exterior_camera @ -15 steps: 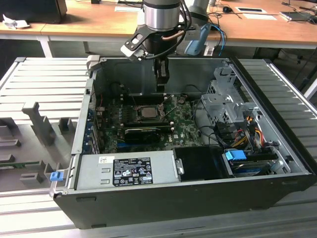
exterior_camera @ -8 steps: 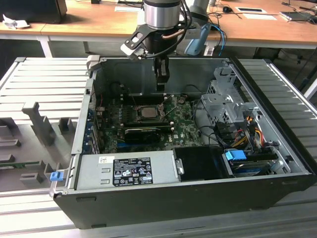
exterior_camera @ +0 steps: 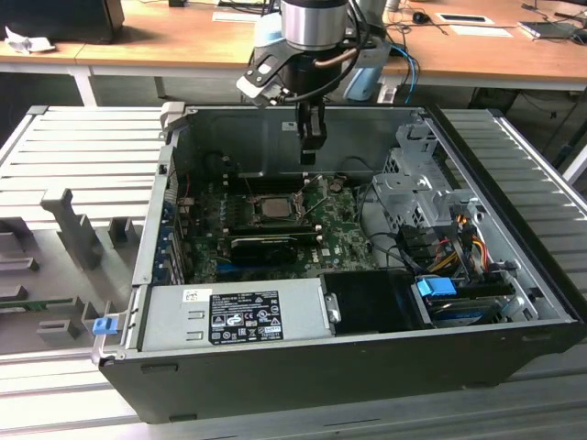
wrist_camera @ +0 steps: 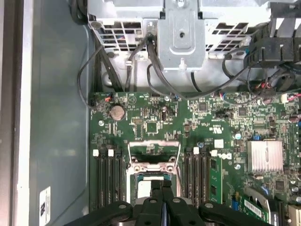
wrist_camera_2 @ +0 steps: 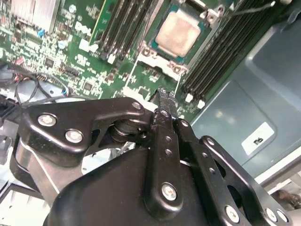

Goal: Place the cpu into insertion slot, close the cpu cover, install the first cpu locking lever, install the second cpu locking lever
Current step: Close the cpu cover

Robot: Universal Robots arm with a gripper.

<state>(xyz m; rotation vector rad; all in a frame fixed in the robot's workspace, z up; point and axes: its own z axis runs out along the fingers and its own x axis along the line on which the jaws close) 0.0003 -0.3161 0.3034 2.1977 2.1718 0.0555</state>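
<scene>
Fingers: the black metal gripper (wrist_camera_2: pixel 164 94) has its two fingers pressed together, with nothing visible between them. It hangs inside the open grey sheet-metal computer case (exterior_camera: pixel 229 137), over the green motherboard (wrist_camera: pixel 155 117).

Task item: the cpu (wrist_camera_2: pixel 178 34), a small flat square chip with a dull silver-grey top, sits in the square black insertion slot (wrist_camera: pixel 133 176). It lies just beyond and below the fingertips, apart from them. The thin silver-grey framed cpu cover (wrist_camera_2: pixel 162 60) stands open, raised at one side of the chip. A thin wire locking lever (exterior_camera: pixel 314 183) stands up just below the fingers.

Risks (judgement):
- The narrow closed tip could slide off the springy wire, letting it snap back.
- A sideways slip would strike the long black memory slots (wrist_camera_2: pixel 124 28) flanking the socket.
- Pressing on an unseated cover could load the chip unevenly.
</scene>
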